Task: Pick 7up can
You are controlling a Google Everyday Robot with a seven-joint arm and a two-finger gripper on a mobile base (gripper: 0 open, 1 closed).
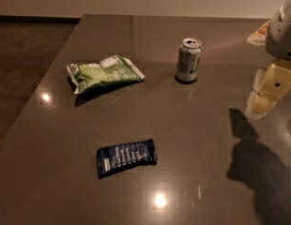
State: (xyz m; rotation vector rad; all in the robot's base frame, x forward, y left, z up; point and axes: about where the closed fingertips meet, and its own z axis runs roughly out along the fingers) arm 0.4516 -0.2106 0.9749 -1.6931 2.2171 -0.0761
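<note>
The 7up can [188, 60] stands upright on the dark grey table [192, 139], toward the back and right of centre. It has a silver top with a pull tab and pale green and white sides. My gripper [264, 100] hangs at the right edge of the view, above the table, to the right of the can and well apart from it. It holds nothing that I can see. Its shadow falls on the table below it.
A flat green crinkled snack bag [103, 72] lies left of the can. A dark blue snack packet [126, 156] lies nearer the front. The table's left edge runs diagonally, with dark floor [23, 69] beyond it.
</note>
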